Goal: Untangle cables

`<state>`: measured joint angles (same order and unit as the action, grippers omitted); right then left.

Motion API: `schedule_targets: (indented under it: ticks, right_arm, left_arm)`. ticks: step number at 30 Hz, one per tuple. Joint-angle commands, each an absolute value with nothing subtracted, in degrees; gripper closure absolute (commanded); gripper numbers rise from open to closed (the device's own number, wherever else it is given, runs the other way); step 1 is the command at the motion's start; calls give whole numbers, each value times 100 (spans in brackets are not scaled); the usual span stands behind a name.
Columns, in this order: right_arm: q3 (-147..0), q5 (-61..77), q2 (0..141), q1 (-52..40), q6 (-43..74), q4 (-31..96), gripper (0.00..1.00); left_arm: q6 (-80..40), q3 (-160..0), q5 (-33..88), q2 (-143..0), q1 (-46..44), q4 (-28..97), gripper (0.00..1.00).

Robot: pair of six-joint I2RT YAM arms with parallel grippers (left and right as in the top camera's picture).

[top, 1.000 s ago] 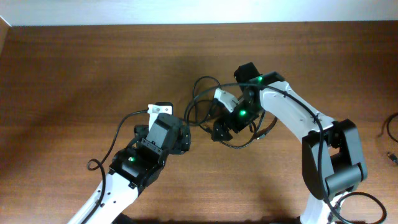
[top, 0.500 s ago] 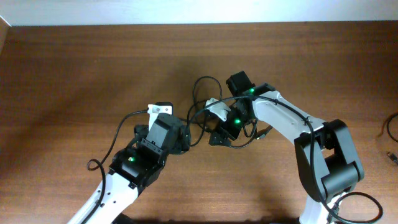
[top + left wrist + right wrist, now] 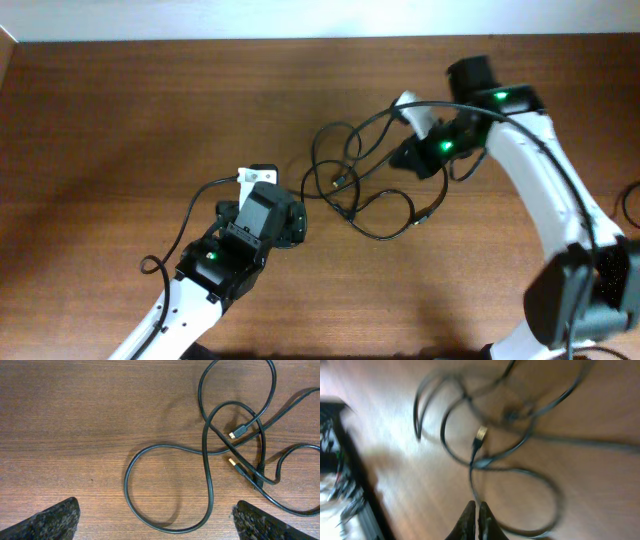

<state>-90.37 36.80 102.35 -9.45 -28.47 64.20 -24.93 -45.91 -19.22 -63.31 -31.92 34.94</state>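
Right end effector [image 3: 475, 507]: fingers closed tight, holding nothing, above the cables [image 3: 204, 452]. Below the tips one strand ran straight ahead to a gold plug [image 3: 481, 432], with more loops crossing beyond it. The right wrist view was motion-blurred, so I couldn't sort out the crossings further out. Left end effector [image 3: 156, 510]: wide open, holding nothing, touching nothing, hovering over the counter [image 3: 75, 420]. Just ahead of it, centred between the two fingers, lay one big rounded loop flat on the wood. Ahead and to its right was the knot zone, where several strands crossed. Two loose ends sat there, the gold plug nearer and a small dark plug with a metal tip [image 3: 239, 431] just past it, both lying apart from the fingers. Further ahead on that side a tall narrow loop arched away, and strands ran out of frame to the right. From overhead the tangle lay between the two end effectors. It was spread toward the right one.
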Motion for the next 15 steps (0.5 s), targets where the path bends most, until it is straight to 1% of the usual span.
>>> schedule_targets:
  ticks: [1, 2, 3, 4, 6, 8, 9, 13, 15]
  right_arm:
    - [-9474, 3774, 9920, -906, -3004, 6676, 88]
    - [-9443, 3680, 9974, -908, -2998, 6674, 72]
    - [-9371, 3686, 10031, -897, -2943, 6646, 59]
    - [-9292, 3686, 10158, -899, -2375, 6512, 46]
    - [-9174, 3684, 10374, -904, -1535, 6130, 28]
    - [-8973, 3684, 10663, -932, -1085, 5489, 22]
    - [-8849, 3688, 10954, -1017, -819, 4936, 21]
    - [-8849, 3682, 11579, -1514, -692, 4143, 21]
    - [-8849, 3684, 11799, -1745, -600, 4086, 21]
  left_arm:
    - [-2482, -4591, -1900, -6289, -3199, 3483, 1]
    - [-2482, -4591, -1900, -6289, -3199, 3483, 1]
    - [-2482, -4591, -1900, -6289, -3199, 3483, 1]
    - [-2482, -4591, -1900, -6289, -3199, 3483, 1]
    - [-2482, -4591, -1900, -6289, -3199, 3483, 1]
    - [-2482, -4591, -1900, -6289, -3199, 3483, 1]
    - [-2482, -4591, -1900, -6289, -3199, 3483, 1]
    - [-2482, -4591, -1900, -6289, -3199, 3483, 1]
    - [-2482, -4591, -1900, -6289, -3199, 3483, 1]
